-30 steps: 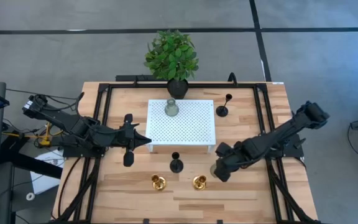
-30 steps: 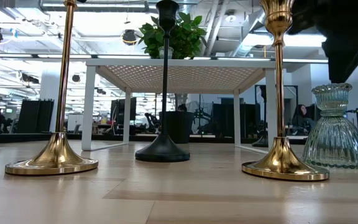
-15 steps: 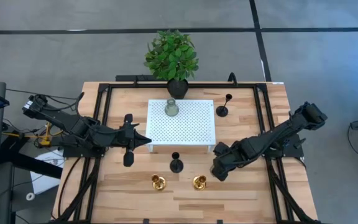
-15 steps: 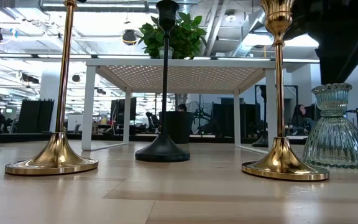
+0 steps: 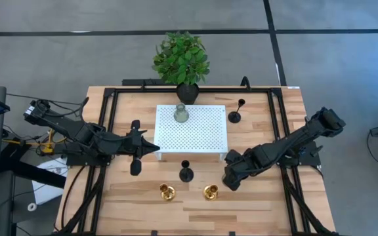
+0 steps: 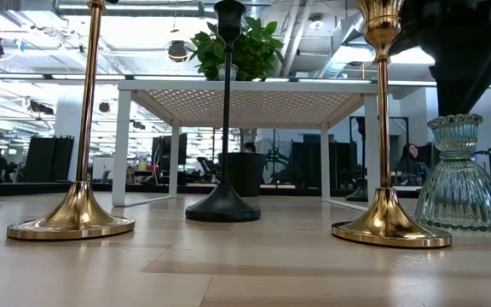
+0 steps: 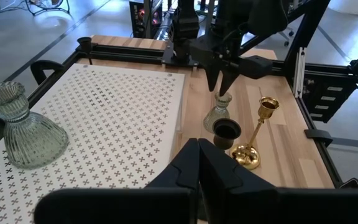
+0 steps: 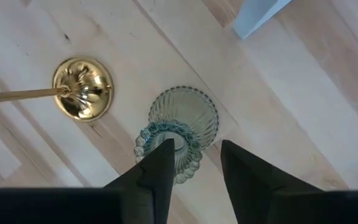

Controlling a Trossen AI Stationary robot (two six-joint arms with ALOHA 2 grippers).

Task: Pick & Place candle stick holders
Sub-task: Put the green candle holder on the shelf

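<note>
A grey-green glass holder (image 8: 188,118) stands upright on the wood, right of a gold holder (image 8: 82,87). My right gripper (image 8: 197,165) hangs over it, open and pointing down. One finger (image 8: 157,168) lies over the cup rim (image 8: 166,132) and the other stands beside it. In the low view a dark finger (image 6: 463,89) ends just above the holder's top (image 6: 455,124). A second grey-green holder (image 5: 181,114) stands on the white platform (image 5: 202,141). Two gold holders (image 5: 168,191) (image 5: 210,191) and two black ones (image 5: 186,173) (image 5: 235,117) stand on the table. My left gripper (image 5: 155,148) waits shut at the platform's left edge. My right gripper comes at the grey-green holder's cup rim from above, its fingers pointing down. I cannot tell whether a finger touches the rim. The holder stands upright with its base (image 6: 463,223) on the table.
A potted plant (image 5: 181,59) stands behind the platform at the far edge. Black frame rails (image 5: 277,131) run along both sides of the table. Bare wood lies along the near edge in front of the gold holders.
My right gripper has shifted a little toward the table's left. It now stands over the top of the grey-green holder, which showed beside it in the high view before. The holder has stayed in place.
</note>
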